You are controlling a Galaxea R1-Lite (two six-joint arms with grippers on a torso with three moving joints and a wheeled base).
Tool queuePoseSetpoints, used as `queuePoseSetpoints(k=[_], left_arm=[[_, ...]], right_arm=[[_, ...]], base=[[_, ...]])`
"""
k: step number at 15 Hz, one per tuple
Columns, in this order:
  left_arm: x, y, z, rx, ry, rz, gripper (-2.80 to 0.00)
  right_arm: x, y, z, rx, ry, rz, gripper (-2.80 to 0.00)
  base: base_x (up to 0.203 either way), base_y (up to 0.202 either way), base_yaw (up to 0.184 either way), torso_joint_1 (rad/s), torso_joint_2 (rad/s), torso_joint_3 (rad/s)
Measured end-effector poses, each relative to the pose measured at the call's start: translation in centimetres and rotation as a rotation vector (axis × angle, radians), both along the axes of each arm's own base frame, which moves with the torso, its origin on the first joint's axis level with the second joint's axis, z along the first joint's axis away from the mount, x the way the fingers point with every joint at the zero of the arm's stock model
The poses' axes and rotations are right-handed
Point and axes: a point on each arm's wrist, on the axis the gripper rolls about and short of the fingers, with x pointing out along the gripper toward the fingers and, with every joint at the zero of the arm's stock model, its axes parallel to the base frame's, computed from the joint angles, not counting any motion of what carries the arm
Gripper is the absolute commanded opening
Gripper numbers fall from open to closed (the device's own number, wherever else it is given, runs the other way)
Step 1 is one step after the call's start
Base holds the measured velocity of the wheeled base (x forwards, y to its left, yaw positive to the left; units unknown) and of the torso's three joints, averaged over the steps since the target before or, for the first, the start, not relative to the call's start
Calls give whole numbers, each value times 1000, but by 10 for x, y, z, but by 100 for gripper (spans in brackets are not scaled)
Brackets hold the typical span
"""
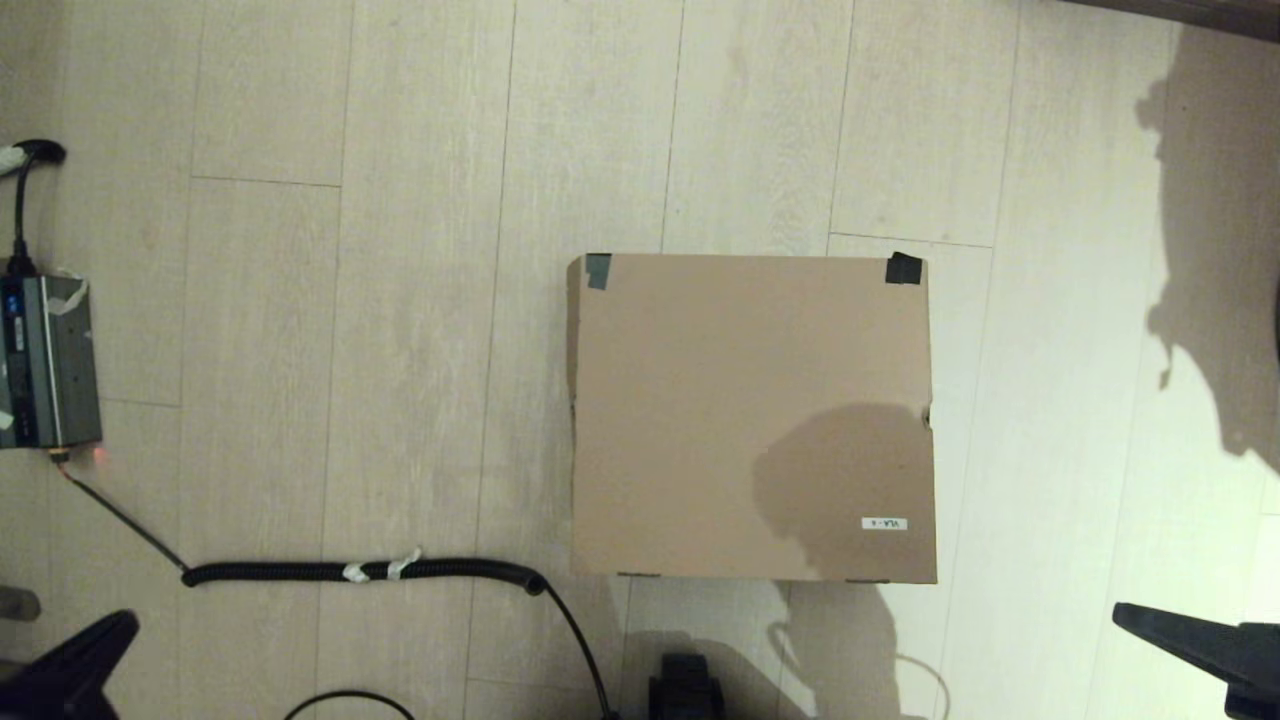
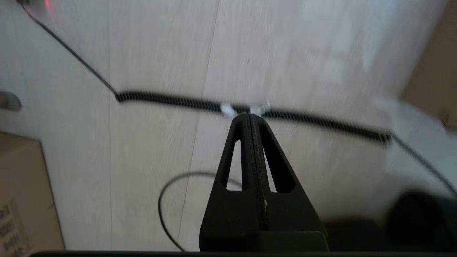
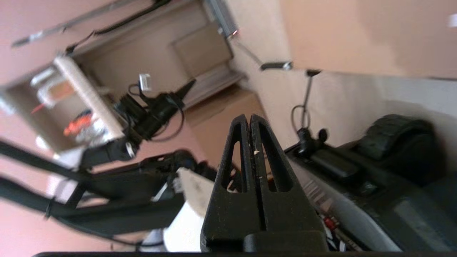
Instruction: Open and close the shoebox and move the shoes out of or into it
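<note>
The brown cardboard shoebox (image 1: 750, 415) sits on the floor, right of centre, its flap lid shut flat. Black tape patches mark its two far corners and a small white label (image 1: 884, 523) lies near its front right corner. The shoes are out of view. My left gripper (image 1: 120, 625) is well above the floor at the front left, far from the box, shut and empty (image 2: 250, 116). My right gripper (image 1: 1125, 612) sits at the front right, just beyond the box's front right corner, also shut with nothing in it (image 3: 249, 117). A corner of the shoebox (image 2: 437, 82) shows in the left wrist view.
A black coiled cable (image 1: 360, 571) runs across the floor from a grey power unit (image 1: 45, 360) at the left to the robot base (image 1: 685, 685). Another cardboard box (image 2: 21, 192) shows in the left wrist view. Shelving and clutter (image 3: 82, 107) stand to the robot's left in the right wrist view.
</note>
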Motion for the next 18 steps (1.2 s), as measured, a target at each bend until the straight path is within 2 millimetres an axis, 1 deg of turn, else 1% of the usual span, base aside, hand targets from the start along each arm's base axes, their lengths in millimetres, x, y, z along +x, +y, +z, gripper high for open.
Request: queuePoseSetpoints(k=[2,3,4,6,8,11,14,18], left_arm=[[-30,-2,-17,-6,-5,-58,-280],[-41,-4,-27,-1,14,-86,-280],[-51,-5,-38,3,47,-114,-280],[-62,-6,-55,6,126,-156,-280],[-65,-7,-57,4,116,-156,-280],[-67,-7,-58,16,103,-161,-280],[-69,-8,-59,36,89,-231,-280],[-80,-7,-60,59,-40,-259,-280]], right_arm=[[-5,3,2,-4,-20,16,-280],[-8,3,3,-5,-27,17,-280],[-12,4,3,-6,-34,15,-280],[-25,7,4,-11,-53,16,-280],[-36,9,1,-7,-33,14,-280],[-46,11,-1,-6,-38,3,-280],[-49,11,0,-10,-56,2,-280],[-50,11,0,-10,-62,-2,-280]], base=[[0,0,0,0,0,0],[0,0,0,0,0,0],[0,0,0,0,0,0],[0,0,0,0,0,0],[0,0,0,0,0,0],[0,0,0,0,0,0],[0,0,0,0,0,0],[0,0,0,0,0,0]])
